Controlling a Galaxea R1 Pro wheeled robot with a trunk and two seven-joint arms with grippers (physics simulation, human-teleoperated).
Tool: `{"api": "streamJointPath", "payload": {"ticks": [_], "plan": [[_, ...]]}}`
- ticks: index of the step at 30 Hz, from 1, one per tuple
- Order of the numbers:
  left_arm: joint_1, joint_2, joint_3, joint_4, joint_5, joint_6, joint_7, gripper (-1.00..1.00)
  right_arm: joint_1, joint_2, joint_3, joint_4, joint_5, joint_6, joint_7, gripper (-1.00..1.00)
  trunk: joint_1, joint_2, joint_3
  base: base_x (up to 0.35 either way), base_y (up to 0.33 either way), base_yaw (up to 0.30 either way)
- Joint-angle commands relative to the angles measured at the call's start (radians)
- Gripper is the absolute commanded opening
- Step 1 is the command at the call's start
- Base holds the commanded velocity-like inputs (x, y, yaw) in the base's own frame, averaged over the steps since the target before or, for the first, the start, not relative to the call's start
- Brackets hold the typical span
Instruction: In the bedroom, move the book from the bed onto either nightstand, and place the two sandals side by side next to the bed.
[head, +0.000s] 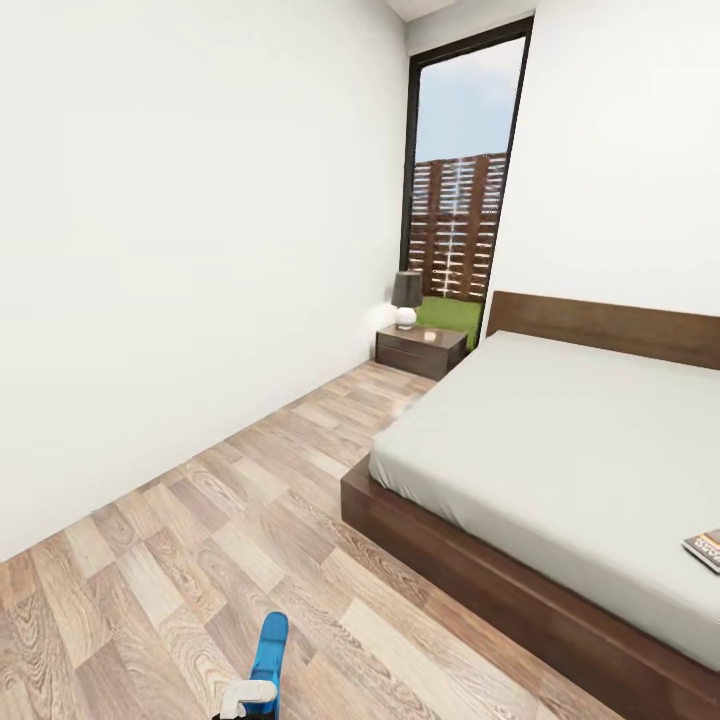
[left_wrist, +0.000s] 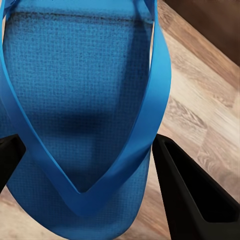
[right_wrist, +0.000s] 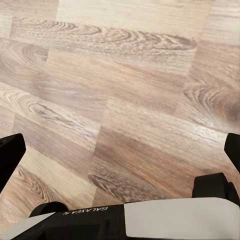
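"GALAXEA" reads on the right arm above wood floor (right_wrist: 125, 100), its gripper (right_wrist: 120, 155) spread wide. The left gripper (left_wrist: 85, 150) pinches a sandal (left_wrist: 75, 100). White walls; book (head: 705, 548) on bed (head: 560, 440); nightstand (head: 420, 350) by window

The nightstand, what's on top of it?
A lamp with a dark shade stands on the nightstand. There is also a small pale patch on its top, too small to identify.
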Motion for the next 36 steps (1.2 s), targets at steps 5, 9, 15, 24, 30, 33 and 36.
{"api": "streamJointPath", "payload": {"ticks": [5,9,15,24,30,33,36], "plan": [[-0.001,0.0,0.005,0.001,0.003,0.0,-0.007,-1.0,-0.001,0.0,-0.003,0.0,-0.008,0.008,0.005,1.0,-0.019,0.035,0.015,0.0,0.0,0.0],[-0.001,0.0,0.005,0.001,0.003,0.0,-0.007,-1.0,-0.001,0.0,-0.002,-0.001,-0.008,0.008,0.006,1.0,-0.023,0.042,0.018,0.0,0.0,0.0],[-0.001,0.0,0.005,0.001,0.003,0.0,-0.007,-1.0,-0.001,0.0,-0.002,-0.001,-0.008,0.008,0.006,1.0,-0.023,0.042,0.018,0.0,0.0,0.0],[-0.001,0.0,0.005,0.001,0.003,0.0,-0.007,-1.0,-0.001,0.0,-0.005,-0.001,-0.008,0.009,0.007,1.0,-0.023,0.042,0.018,0.0,0.0,-0.15],[-0.001,0.0,0.005,0.001,0.003,0.0,-0.007,-1.0,-0.001,0.0,-0.004,-0.001,-0.008,0.009,0.006,1.0,-0.023,0.042,0.018,0.0,0.0,-0.292],[-0.001,0.0,0.005,0.001,0.003,0.0,-0.007,-1.0,-0.001,0.0,-0.004,-0.001,-0.008,0.008,0.006,1.0,-0.023,0.042,0.018,0.0,0.0,-0.299],[-0.001,0.0,0.005,0.001,0.003,0.0,-0.007,-1.0,-0.001,0.0,-0.004,-0.001,-0.008,0.008,0.005,1.0,-0.023,0.042,0.018,0.0,0.0,-0.3]]}}
